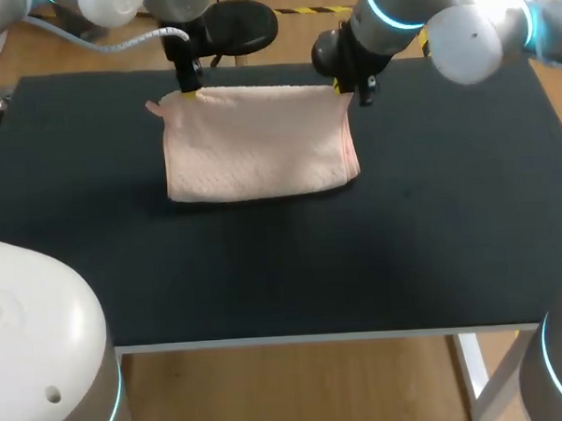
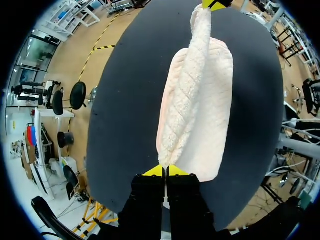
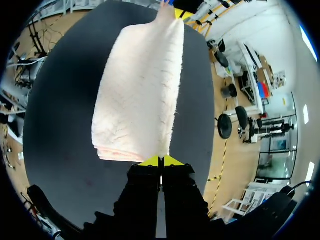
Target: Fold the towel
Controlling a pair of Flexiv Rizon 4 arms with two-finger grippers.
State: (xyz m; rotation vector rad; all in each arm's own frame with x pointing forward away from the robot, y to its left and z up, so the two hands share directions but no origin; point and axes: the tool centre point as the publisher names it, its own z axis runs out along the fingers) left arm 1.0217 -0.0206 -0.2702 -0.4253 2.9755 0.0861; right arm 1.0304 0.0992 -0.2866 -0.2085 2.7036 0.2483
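**Left claw** [image 1: 190, 89]: upper left of centre in the head view, at the far left corner of the towel [image 1: 255, 142]. Yellow tips pressed together on that corner, pinching it. In the left wrist view the claw [image 2: 165, 171] shows its two tips closed with only a thin seam between them, and the towel's edge [image 2: 200, 100] starts right at them.

**Right claw** [image 1: 343, 88]: upper right of centre in the head view, at the far right corner of the towel. Tips likewise pressed together, pinching the corner. In the right wrist view the claw [image 3: 161, 161] grips the nearest end of the cloth [image 3: 137, 90].

**Tabletop** [image 1: 311, 265]: dark, matte and rectangular, filling most of the head view. Pale front edge along the lower part of the frame. Also seen in the wrist views [image 2: 125, 100] [image 3: 60, 100], under and around the cloth.

**Right arm** [image 1: 394, 19]: enters from the upper right corner of the head view. Pale grey shell with a blue-lit ring, ending in a black wrist above the towel's corner.

**Left arm** [image 1: 183, 56]: enters from the upper left. Black wrist with a pale cable beside it.

**Towel**: pale pink, textured, folded into a wide rectangle. It sits in the upper middle of the head view, near the tabletop's far edge. The body slopes down from the claws toward the tabletop. The far edge is held between the two claws and runs straight from one to the other. In the left wrist view this edge stands as a raised ridge stretching ahead to the other claw [image 2: 215, 4]. In the right wrist view it likewise reaches the opposite claw [image 3: 177, 11]. Stacked layers show at the towel's right end.
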